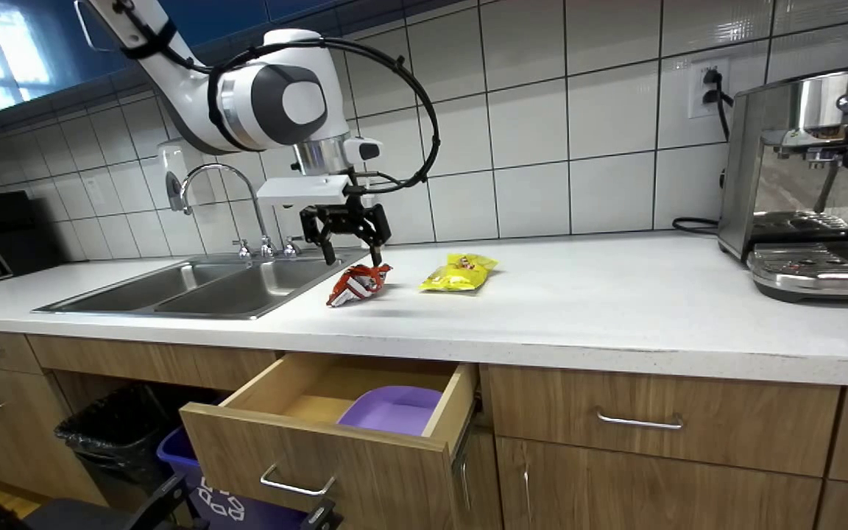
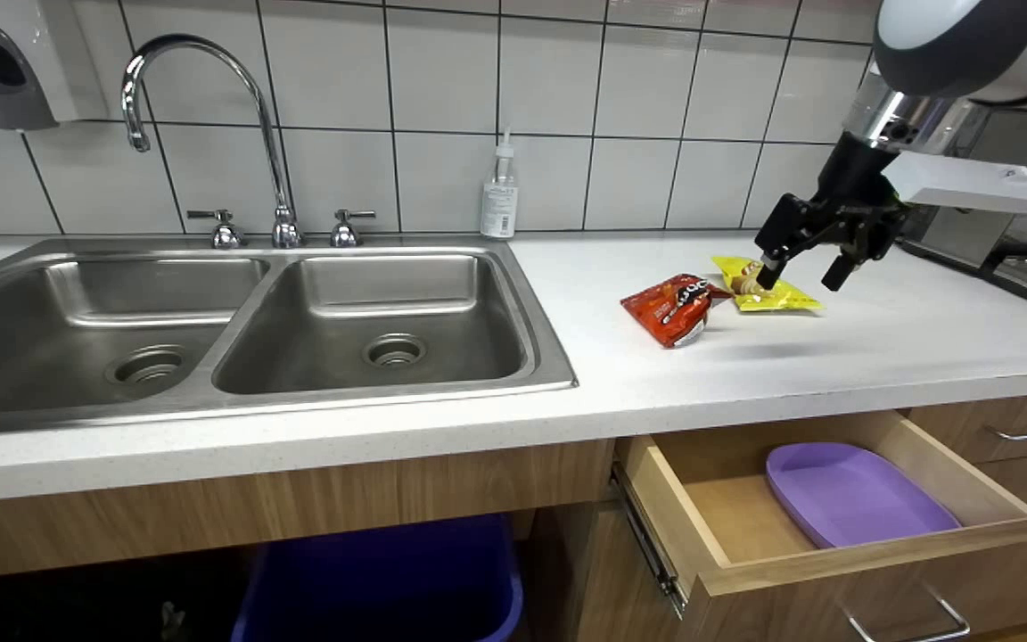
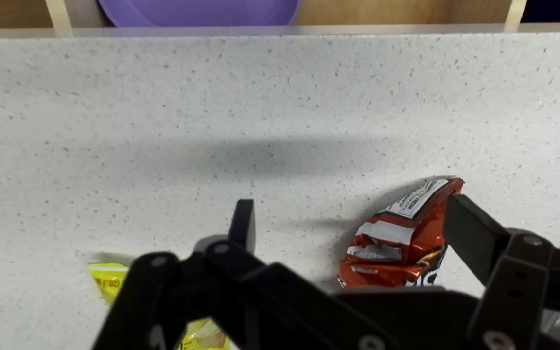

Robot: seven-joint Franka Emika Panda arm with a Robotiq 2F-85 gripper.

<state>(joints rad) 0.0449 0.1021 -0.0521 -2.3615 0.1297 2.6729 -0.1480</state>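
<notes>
My gripper [image 1: 352, 260] is open and empty, held above the white countertop. It also shows in an exterior view [image 2: 801, 278] and in the wrist view [image 3: 350, 211]. A crumpled red snack bag [image 1: 359, 285] lies on the counter near the sink and is nearest the gripper. In the wrist view the red bag [image 3: 396, 243] lies below the jaws, toward the right finger, its lower part hidden by the gripper. A yellow snack bag [image 1: 461, 272] lies beside it; in the wrist view the yellow bag [image 3: 107, 281] is mostly hidden behind the left finger.
An open drawer [image 1: 321, 456] below the counter holds a purple dish [image 2: 861, 495]. A double steel sink [image 2: 558, 357] with a faucet [image 2: 255, 98] and a clear bottle [image 2: 499, 196] stand nearby. An espresso machine [image 1: 821, 184] and a blue bin [image 2: 389, 580] also show.
</notes>
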